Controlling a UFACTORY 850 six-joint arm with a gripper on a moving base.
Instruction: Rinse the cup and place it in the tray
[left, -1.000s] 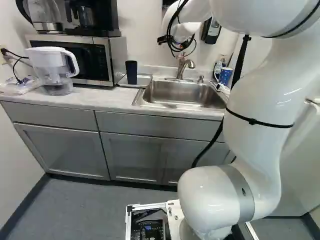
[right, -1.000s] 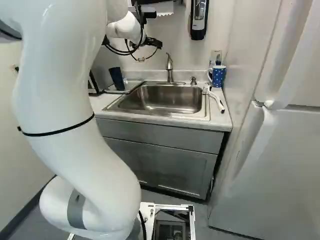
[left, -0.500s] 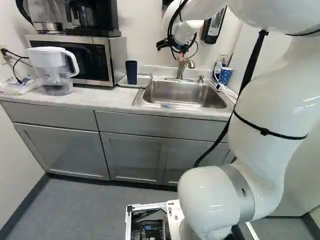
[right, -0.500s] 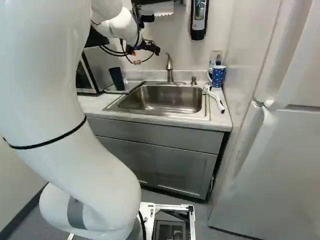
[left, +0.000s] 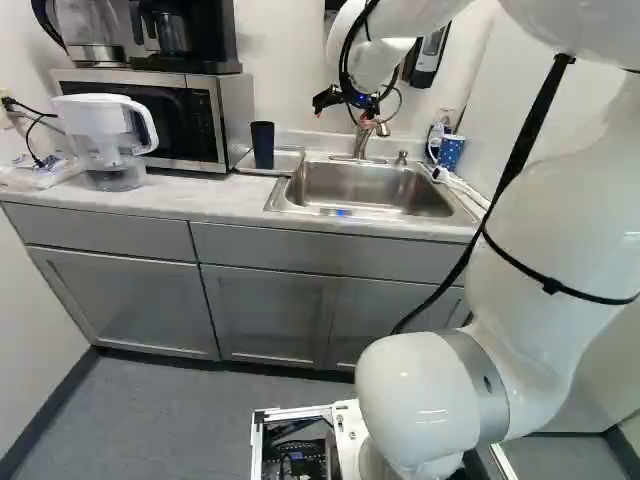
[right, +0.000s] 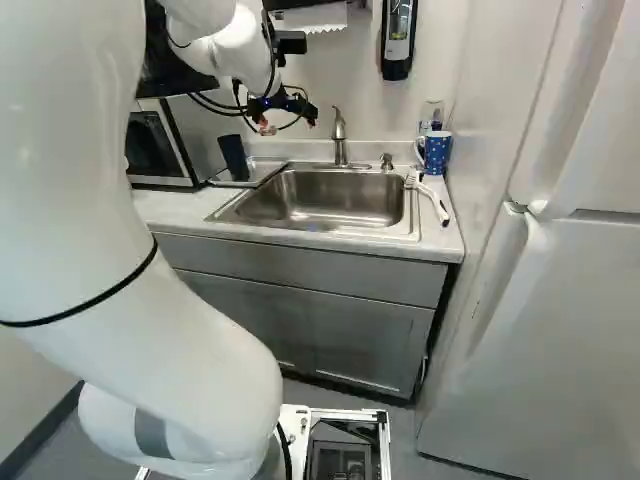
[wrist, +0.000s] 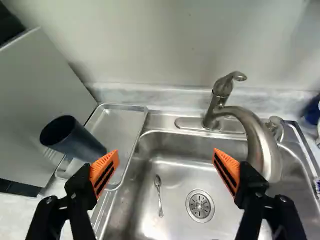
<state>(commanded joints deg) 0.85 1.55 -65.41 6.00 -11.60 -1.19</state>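
the cup stands upright, mouth up, long axis vertical, near the front edge of the tray. the faucet rises at the sink's back edge, its spout near one finger; a spoon lies in the basin. the claw is spread wide, the cup outside its tray-side finger.

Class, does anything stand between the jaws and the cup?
Nothing visible does: the jaws stand open, with the cup in the tray toward one side and the faucet toward the other.
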